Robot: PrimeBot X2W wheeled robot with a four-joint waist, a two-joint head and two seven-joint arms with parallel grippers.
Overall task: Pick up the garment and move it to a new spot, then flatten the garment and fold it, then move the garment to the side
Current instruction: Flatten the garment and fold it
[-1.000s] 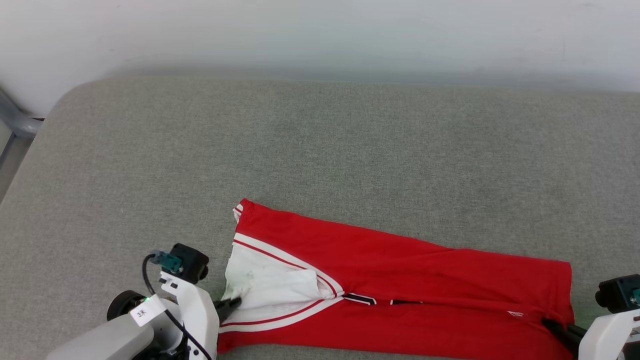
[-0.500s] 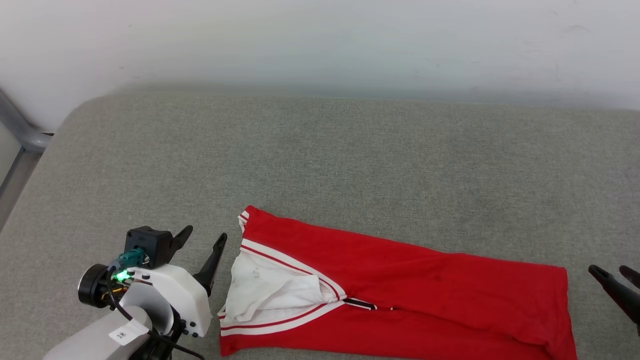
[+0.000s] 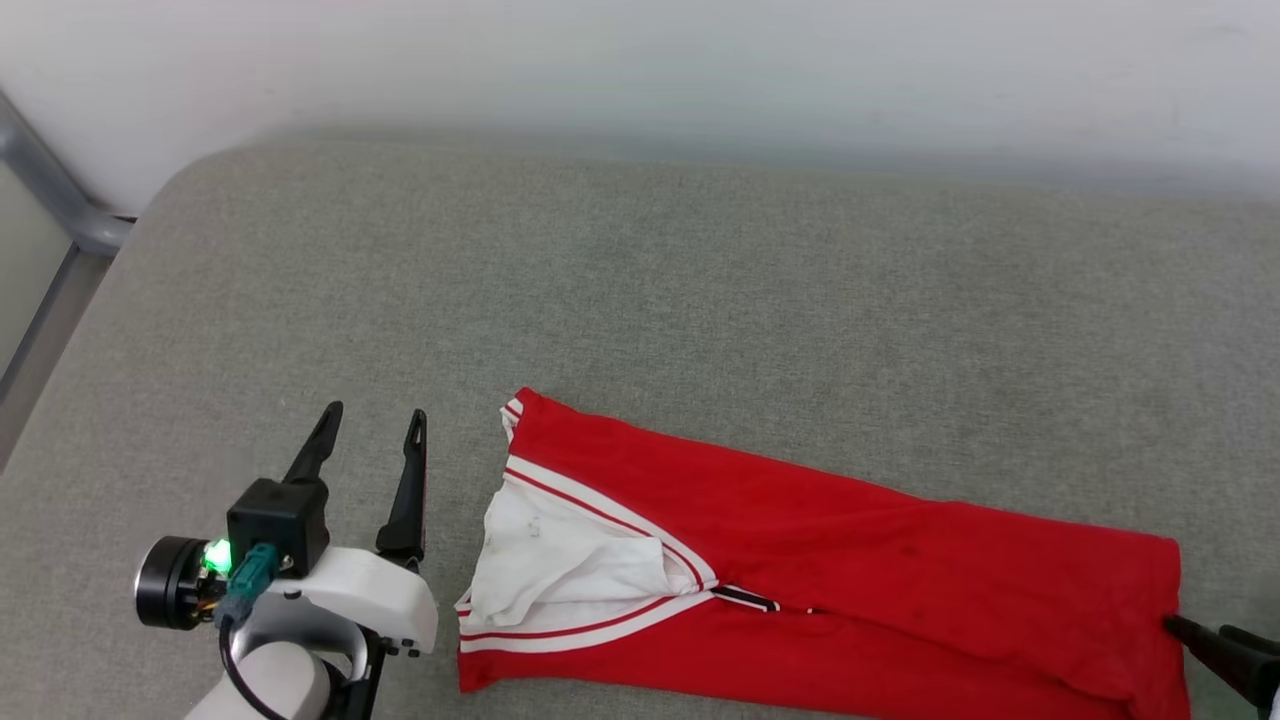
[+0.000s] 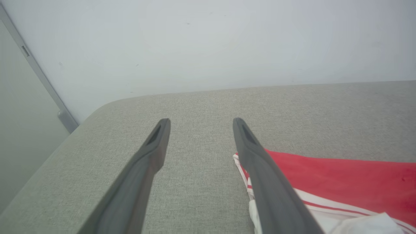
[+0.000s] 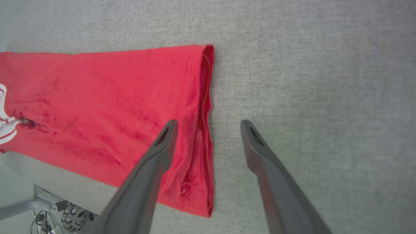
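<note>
Two grippers, each with its fingers spread and nothing between them, flank a folded shirt. The shirt (image 3: 850, 560), red with a white sleeve and red-and-white striped trim, lies as a long narrow band on the near part of a grey padded surface (image 3: 700, 300). It runs left to right and slants a little nearer toward the right. The sleeve end is at the left, where the white sleeve sits between the two folded red edges. A bit of black lettering peeks out at the seam near the middle. The hem end is at the right.

The left gripper (image 3: 376, 412) stands just left of the sleeve end, apart from the cloth, with its fingers pointing to the far side. The right gripper (image 3: 1198, 627) is at the near right, by the hem. In the right wrist view one of its fingers is over the red cloth just inside the hem and the other is over bare grey fabric. Whether that first finger touches the cloth cannot be told.

A white wall (image 3: 640, 60) runs behind the far edge, and a grey metal bar (image 3: 90, 228) slants at the far left.
</note>
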